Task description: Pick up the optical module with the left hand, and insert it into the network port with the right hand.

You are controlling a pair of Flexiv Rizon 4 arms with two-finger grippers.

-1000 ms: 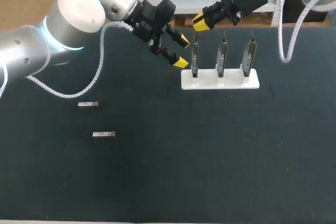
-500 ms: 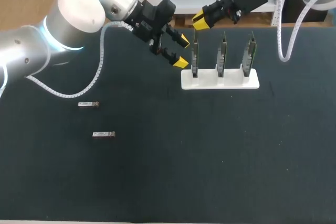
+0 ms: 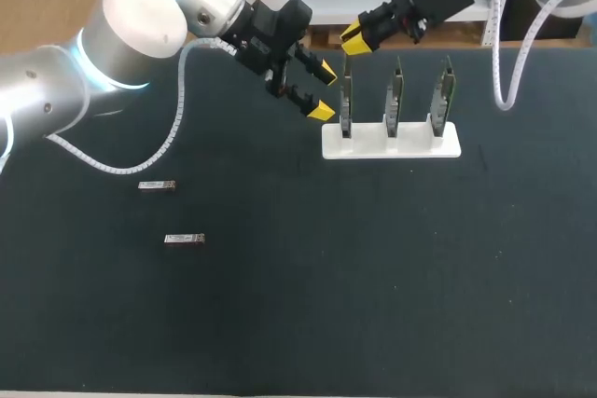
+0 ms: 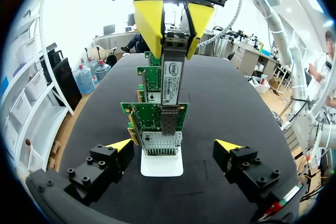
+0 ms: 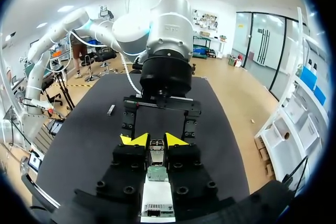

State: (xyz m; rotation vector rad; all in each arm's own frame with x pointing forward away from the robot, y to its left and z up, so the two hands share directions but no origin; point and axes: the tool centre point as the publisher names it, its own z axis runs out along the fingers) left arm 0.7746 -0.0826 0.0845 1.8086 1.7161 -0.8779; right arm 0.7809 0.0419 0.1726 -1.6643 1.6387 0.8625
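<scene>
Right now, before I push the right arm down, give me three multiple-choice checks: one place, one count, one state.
1. The held optical module is at: A the left-end card; B the middle card; C the right-end card.
2. Cards in the white stand: A two; B three; C four.
3. The left gripper is: A open; B shut on a module; C shut on a card.
Answers: A, the right gripper holds it there; B, three stand upright; A, its fingers are apart, empty.

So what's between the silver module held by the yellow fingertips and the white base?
An upright green circuit board, standing in that white base below the silver module, shown in the left wrist view.
</scene>
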